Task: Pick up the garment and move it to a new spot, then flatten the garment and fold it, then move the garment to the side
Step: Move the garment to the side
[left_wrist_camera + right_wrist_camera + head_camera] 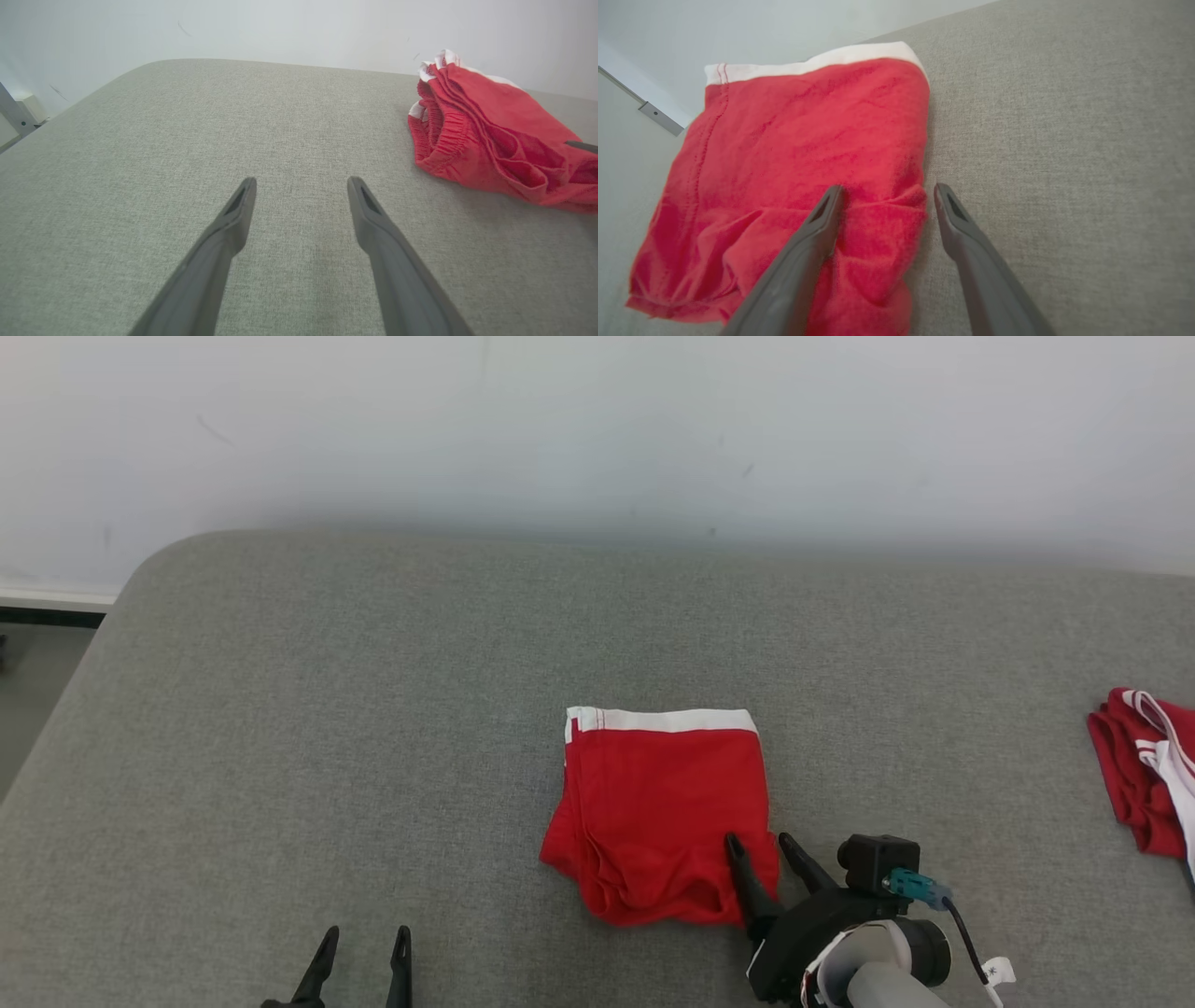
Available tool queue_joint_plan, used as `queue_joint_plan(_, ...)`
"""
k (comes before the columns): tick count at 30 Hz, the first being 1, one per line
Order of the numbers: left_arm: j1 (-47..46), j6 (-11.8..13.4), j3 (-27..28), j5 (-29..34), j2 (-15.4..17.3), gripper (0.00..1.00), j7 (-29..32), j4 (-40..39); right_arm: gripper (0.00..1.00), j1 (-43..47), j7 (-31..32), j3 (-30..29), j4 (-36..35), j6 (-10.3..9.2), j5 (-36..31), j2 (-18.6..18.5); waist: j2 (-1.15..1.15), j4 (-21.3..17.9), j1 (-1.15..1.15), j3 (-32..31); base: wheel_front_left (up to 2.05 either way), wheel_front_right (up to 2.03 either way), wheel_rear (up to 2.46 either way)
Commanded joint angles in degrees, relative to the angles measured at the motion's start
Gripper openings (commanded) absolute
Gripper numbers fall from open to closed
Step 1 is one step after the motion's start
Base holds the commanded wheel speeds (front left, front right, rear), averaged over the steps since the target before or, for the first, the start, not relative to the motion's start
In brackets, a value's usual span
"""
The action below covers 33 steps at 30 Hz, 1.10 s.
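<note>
Left gripper (366, 933) fingers spread, low; right gripper (757, 841) fingers spread, angled leftward.

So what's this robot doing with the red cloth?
It's folding laundry. The red garment lies folded on the grey pad. The right gripper is open at its near right corner, one finger over the cloth, one beside it, probably about to grip it. The left gripper is open over bare pad. A second red garment lies off to the right.

Red garment (665, 803), white waistband
</note>
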Motion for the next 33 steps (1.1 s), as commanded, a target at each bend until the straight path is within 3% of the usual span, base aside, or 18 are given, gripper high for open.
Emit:
queue_joint_plan(1,-1.1,-0.09,-0.36,-0.91,-0.08,1.0,-0.14,0.12,1.0,-0.64,-0.04,1.22,0.81,-0.17,1.19,0.06,0.0,0.38,-0.01,0.33,0.0,0.0,0.0)
queue_joint_plan(7,-1.31,0.15,-1.07,-1.04,-0.07,1.0,-0.14,0.15,1.0,-1.61,0.85,6.32,3.05,-0.17,4.99,0.04,0.0,0.68,-0.01,0.4,0.0,0.0,0.0)
queue_joint_plan(8,-1.38,0.08,-1.23,-1.18,-0.08,1.0,-0.14,0.0,0.79,-1.73,0.78,7.05,3.46,-0.17,5.67,0.05,0.0,0.75,-0.01,0.4,0.0,0.0,0.0)
queue_joint_plan(9,-1.4,-0.01,-1.39,-1.22,-0.08,1.0,-0.14,-0.07,0.43,-1.89,0.68,7.52,3.92,-0.17,6.14,0.06,0.0,0.83,-0.01,0.37,0.0,0.0,0.0)
queue_joint_plan(10,-1.39,-0.08,-1.53,-1.3,-0.08,1.0,-0.14,-0.1,0.0,-2.17,0.56,7.87,4.42,-0.17,6.44,0.05,0.0,0.9,-0.01,0.34,0.0,0.0,0.0)
queue_joint_plan(15,-1.43,-0.23,-1.76,-1.28,-0.08,1.0,-0.14,-0.31,0.0,-4.07,-0.06,7.36,6.49,-0.17,5.32,0.03,0.0,0.94,-0.01,0.18,0.0,0.0,0.0)
queue_joint_plan(21,-0.78,-0.26,-2.13,-1.52,-0.08,1.0,-0.14,-0.65,0.0,-3.19,-0.12,1.87,4.94,-0.17,0.35,0.01,0.0,-1.06,-0.01,-1.24,0.0,0.0,0.0)
queue_joint_plan(33,-0.93,0.43,-4.52,-3.71,-0.07,1.0,-0.14,-1.79,0.0,-0.01,-0.13,-6.46,4.04,-0.17,-10.19,0.0,0.0,-14.45,-0.01,-3.13,0.0,0.0,0.0)
